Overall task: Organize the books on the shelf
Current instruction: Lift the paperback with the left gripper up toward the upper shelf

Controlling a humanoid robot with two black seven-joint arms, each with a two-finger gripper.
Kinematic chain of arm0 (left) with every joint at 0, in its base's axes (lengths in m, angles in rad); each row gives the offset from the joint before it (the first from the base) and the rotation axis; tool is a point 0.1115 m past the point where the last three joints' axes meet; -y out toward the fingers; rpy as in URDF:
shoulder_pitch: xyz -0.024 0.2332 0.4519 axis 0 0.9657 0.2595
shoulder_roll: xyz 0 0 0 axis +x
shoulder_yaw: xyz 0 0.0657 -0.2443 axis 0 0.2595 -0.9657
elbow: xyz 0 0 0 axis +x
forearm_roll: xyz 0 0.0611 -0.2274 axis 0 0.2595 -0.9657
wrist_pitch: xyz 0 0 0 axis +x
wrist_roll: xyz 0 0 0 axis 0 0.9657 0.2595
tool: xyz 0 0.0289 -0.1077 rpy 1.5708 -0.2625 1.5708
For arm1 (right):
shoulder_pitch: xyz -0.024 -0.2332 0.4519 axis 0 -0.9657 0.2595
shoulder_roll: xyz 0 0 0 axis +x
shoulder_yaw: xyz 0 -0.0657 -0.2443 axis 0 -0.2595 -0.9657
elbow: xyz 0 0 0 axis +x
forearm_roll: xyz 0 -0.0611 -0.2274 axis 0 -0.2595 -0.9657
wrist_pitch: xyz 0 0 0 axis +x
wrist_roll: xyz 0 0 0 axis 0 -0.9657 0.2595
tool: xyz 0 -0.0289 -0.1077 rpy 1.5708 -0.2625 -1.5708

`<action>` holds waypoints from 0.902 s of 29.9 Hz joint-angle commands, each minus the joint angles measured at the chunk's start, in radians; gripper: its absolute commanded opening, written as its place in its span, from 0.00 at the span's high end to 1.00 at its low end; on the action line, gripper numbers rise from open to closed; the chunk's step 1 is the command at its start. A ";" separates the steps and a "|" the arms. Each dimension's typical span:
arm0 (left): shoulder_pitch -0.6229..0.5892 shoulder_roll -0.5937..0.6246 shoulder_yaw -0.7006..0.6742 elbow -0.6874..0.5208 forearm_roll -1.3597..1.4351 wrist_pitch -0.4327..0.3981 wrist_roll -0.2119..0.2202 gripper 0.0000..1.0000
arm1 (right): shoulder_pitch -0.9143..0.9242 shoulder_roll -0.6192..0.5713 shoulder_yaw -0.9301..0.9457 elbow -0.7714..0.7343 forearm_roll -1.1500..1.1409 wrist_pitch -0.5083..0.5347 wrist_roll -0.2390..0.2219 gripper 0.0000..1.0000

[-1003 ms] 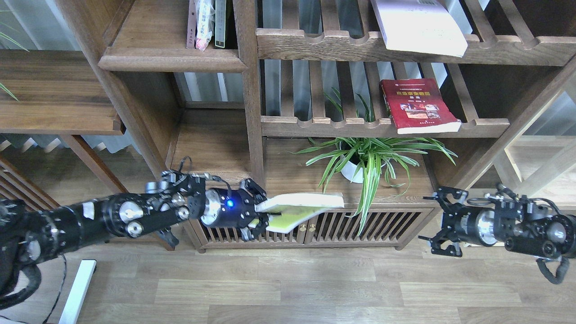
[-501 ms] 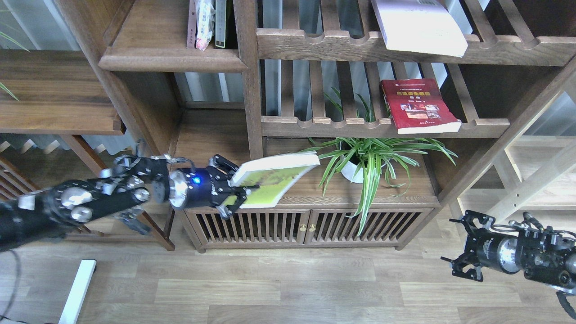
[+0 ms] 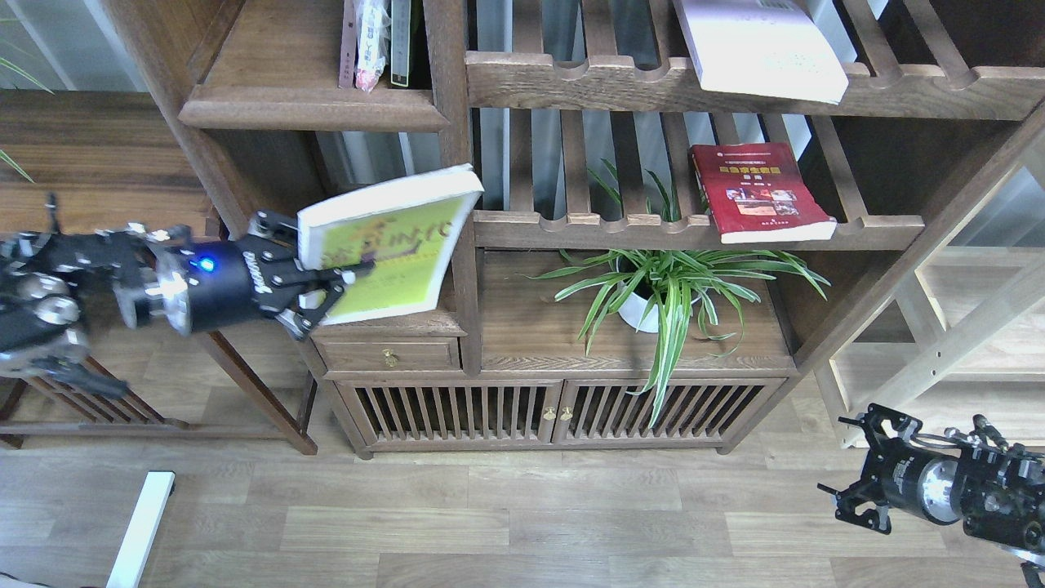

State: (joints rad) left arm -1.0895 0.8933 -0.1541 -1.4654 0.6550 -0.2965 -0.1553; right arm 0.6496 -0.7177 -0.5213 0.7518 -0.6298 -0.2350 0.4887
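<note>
Bookcase (image 3: 457, 147) of dark-brown wood filled the upper part of the head view, with a solid board shelf (image 3: 310, 106) in its narrow left bay and two slatted racks to the right. Below them sat a low cabinet (image 3: 555, 412) with slatted doors, standing on the pale plank floor (image 3: 522, 523).

On the cabinet's top a spider plant (image 3: 669, 286) in a white pot spread its leaves under the lower slatted rack (image 3: 694, 233). At the right end of the solid shelf a few thin books (image 3: 375, 41) stood upright side by side.

A white book (image 3: 763, 49) lay on the upper slatted rack (image 3: 735, 86), its corner hanging past the front rail. A red book (image 3: 759, 192) with a yellow title and small photos lay flat on the lower rack, near the right end.

The yellow-green book (image 3: 392, 249) was held in the air in front of the narrow bay, below the solid shelf, tilted with its green cover facing the camera and its white page edge uppermost.

The left gripper (image 3: 314, 273) clamped that book at its lower left edge, one finger lying across the cover. The right gripper (image 3: 865, 482) hung low at the right over the floor, well apart from the shelves and holding nothing; its fingers were spread open with a gap between them.
</note>
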 commanded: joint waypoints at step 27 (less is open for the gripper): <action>-0.069 0.362 -0.209 -0.019 -0.423 -0.192 0.060 1.00 | -0.028 0.024 0.000 -0.022 0.015 -0.007 0.000 0.00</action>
State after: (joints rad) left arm -1.1431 1.2527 -0.3631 -1.4919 0.2517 -0.4887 -0.1091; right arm 0.6247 -0.6948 -0.5218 0.7322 -0.6145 -0.2420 0.4887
